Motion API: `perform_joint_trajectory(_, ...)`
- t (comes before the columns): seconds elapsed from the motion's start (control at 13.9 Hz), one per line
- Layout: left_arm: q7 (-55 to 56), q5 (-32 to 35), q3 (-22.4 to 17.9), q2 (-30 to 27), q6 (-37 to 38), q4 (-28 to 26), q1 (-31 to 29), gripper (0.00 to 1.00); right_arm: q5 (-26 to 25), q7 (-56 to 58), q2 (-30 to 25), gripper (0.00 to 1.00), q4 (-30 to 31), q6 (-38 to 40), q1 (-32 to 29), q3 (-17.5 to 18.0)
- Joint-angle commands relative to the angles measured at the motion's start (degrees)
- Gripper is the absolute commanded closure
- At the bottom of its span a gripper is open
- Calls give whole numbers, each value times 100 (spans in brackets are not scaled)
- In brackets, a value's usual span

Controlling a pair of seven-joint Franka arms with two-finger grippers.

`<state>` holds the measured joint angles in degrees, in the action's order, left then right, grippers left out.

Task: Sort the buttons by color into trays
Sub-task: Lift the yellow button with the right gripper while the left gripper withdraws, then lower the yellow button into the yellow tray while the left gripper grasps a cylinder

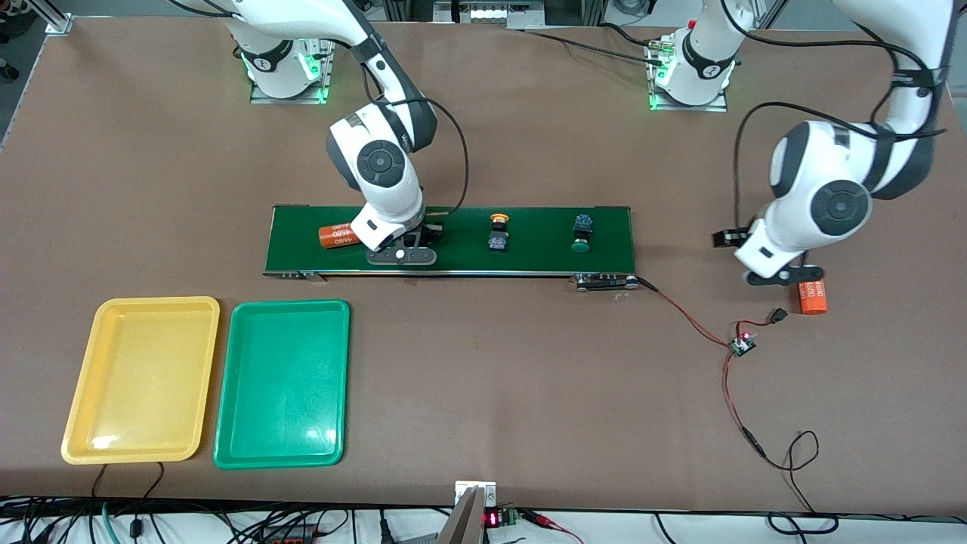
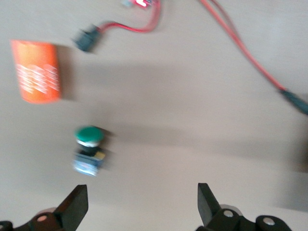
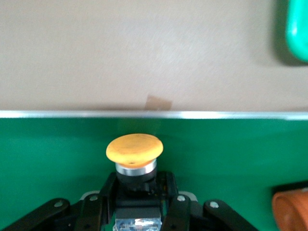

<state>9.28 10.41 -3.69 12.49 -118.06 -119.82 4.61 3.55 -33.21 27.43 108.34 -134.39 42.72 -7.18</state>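
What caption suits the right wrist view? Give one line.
Right hand shut on a yellow button over the green belt, beside an orange cylinder.

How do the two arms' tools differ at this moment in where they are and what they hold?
The right tool is down on the conveyor belt, shut on a yellow-capped button; the left tool is off the belt, over the bare table, open and empty. A green-capped button lies loose under the left tool. Each has an orange cylinder nearby.
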Motion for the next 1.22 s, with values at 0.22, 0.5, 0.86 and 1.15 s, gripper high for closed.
perform_joint_trajectory(0.22, -1893, 207, -580, 657, -1875, 73, -591, 0, 85, 1438, -387, 95, -840, 1149, -851, -556)
perform_joint_trajectory(0.5, -2992, 58, -572, 1334, -2816, 416, -1251, 0, 189, 2231, -344, 95, -982, 1433, -2098, -618)
perform_joint_trajectory(0.86, -3168, -381, -563, 1537, -3046, 390, -1313, 0, 383, 4372, 173, 95, -1244, 1372, -3751, -618)
perform_joint_trajectory(1.15, -3308, -854, -554, 1808, -3065, 372, -1322, 0, 401, 5297, 1096, 95, -2227, 1223, -4368, -600)
